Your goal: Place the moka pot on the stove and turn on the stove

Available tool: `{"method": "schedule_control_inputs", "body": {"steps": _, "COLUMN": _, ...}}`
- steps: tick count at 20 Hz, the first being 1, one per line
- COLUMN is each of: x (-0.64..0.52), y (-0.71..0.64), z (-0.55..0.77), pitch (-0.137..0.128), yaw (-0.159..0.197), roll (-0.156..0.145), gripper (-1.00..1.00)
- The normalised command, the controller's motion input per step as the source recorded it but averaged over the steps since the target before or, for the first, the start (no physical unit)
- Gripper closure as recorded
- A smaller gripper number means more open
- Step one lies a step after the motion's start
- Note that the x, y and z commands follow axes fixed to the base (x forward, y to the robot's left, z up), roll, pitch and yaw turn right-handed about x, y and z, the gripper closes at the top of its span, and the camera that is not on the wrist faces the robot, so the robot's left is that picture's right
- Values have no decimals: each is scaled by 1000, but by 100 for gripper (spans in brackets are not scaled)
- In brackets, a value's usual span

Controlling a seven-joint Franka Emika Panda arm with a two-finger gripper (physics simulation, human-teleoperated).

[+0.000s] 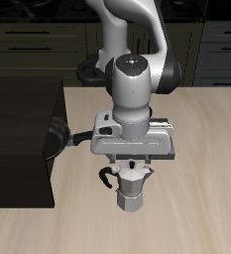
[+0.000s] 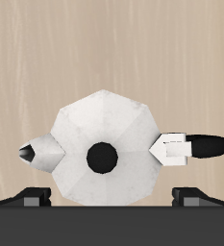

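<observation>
The surface (image 1: 201, 189) is pale wood with a fine lengthwise grain, and behind it runs a row of dark cabinet fronts (image 1: 28, 45) with slim horizontal handles. A large black box-shaped block (image 1: 23, 144) sits along one side of the surface, and just beside it a black frying pan (image 1: 59, 137) shows partly, its handle reaching toward the arm. The stove (image 1: 165, 124) is almost wholly hidden behind the arm's wrist; only a thin strip of its edge shows in the exterior view. The moka pot (image 1: 133, 186) stands upright on the bare wood, nearer the front edge than the stove and apart from it, directly below the end effector (image 1: 133, 164). In the exterior view the pot shows its faceted silver body with a narrow waist, its spout on one side and its dark handle on the other, and the black lid knob sits just under the wrist body. That view does not show the fingers clearly, since the grey housing covers them. The wrist view looks straight down on the pot (image 2: 104, 144): the eight-sided lid, the round black knob at its centre, the pointed spout and the black handle (image 2: 205, 147) lying flat to the sides. There the two fingertips (image 2: 33, 197) appear at the frame's edge, spread wide apart with the pot's width between them, touching nothing. The wrist view shows only wood around the pot, with no block, pan or stove.
</observation>
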Motion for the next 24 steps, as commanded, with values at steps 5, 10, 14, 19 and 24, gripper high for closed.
{"method": "schedule_control_inputs", "body": {"steps": 5, "x": 2, "y": -13, "z": -66, "pitch": 14, "yaw": -10, "roll": -4, "gripper": -100}}
{"method": "schedule_control_inputs", "body": {"steps": 10, "x": 10, "y": 30, "z": -172, "pitch": 28, "yaw": 2, "roll": 7, "gripper": -100}}
{"method": "schedule_control_inputs", "body": {"steps": 14, "x": 30, "y": -22, "z": -235, "pitch": 36, "yaw": 3, "roll": -6, "gripper": -100}}
{"method": "schedule_control_inputs", "body": {"steps": 19, "x": 56, "y": -55, "z": -177, "pitch": 43, "yaw": 7, "roll": 2, "gripper": -100}}
{"method": "schedule_control_inputs", "body": {"steps": 24, "x": 2, "y": -16, "z": 45, "pitch": -10, "yaw": 1, "roll": 6, "gripper": 100}}
